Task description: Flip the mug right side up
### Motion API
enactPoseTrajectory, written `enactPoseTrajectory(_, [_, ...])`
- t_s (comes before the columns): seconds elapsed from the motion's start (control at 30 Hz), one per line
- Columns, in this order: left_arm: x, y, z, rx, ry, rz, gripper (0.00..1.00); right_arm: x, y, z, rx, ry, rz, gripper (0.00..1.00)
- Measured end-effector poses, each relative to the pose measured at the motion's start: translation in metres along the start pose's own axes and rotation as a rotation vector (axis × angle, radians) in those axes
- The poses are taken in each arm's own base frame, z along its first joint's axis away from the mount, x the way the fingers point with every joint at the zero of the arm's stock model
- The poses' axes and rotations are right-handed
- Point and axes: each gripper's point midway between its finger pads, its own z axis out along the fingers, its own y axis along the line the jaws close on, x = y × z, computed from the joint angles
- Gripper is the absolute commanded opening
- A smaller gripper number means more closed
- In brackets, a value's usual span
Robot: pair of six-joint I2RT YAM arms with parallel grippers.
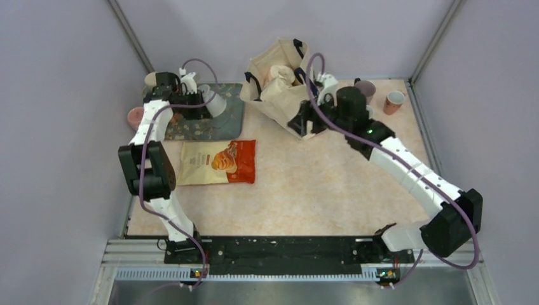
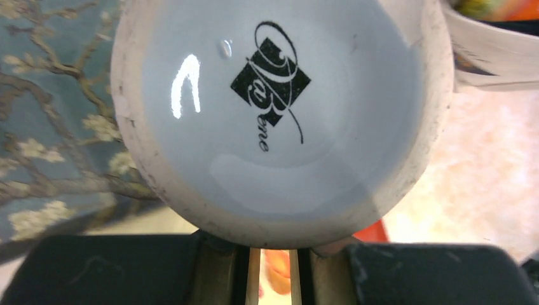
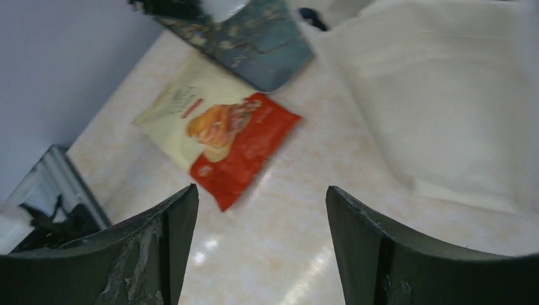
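Left hand (image 2: 272, 264) grips white mug (image 2: 279, 121), base logo showing.

Snack packet (image 1: 218, 162) beside floral mat (image 1: 219, 127); canvas tote (image 1: 276, 95), apparently stuffed; pink cup (image 1: 395, 101) far right.

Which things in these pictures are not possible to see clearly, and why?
The mug handle and opening: left wrist view shows only its base, cut off at the top; top view too small.
The left end effector grip: contact hidden behind the mug.
The tote bag contents: top view, folds cover them.
The snack bag print: right wrist view, blurred.
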Motion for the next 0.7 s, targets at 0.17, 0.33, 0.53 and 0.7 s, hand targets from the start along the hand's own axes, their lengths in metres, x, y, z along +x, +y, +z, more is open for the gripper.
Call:
enactPoseTrajectory(0.17, [0.003, -0.044, -0.032, 0.112, -0.035, -0.062, 0.00, 0.024, 0.116, 0.048, -0.297, -0.004, -0.001, 0.73])
enactPoseTrajectory(0.33, [-0.001, -0.087, -0.065, 0.228, -0.065, -0.085, 0.00, 0.043, 0.155, 0.097, -0.433, 0.007, 0.136, 0.74])
enactPoseTrajectory(0.53, [-0.002, -0.130, -0.109, 0.318, -0.123, -0.059, 0.00, 0.022, 0.171, 0.133, -0.528, -0.077, 0.302, 0.74])
enactPoseTrajectory(0.7, [0.002, -0.155, -0.134, 0.383, -0.156, -0.024, 0.00, -0.018, 0.193, 0.135, -0.672, -0.188, 0.370, 0.71])
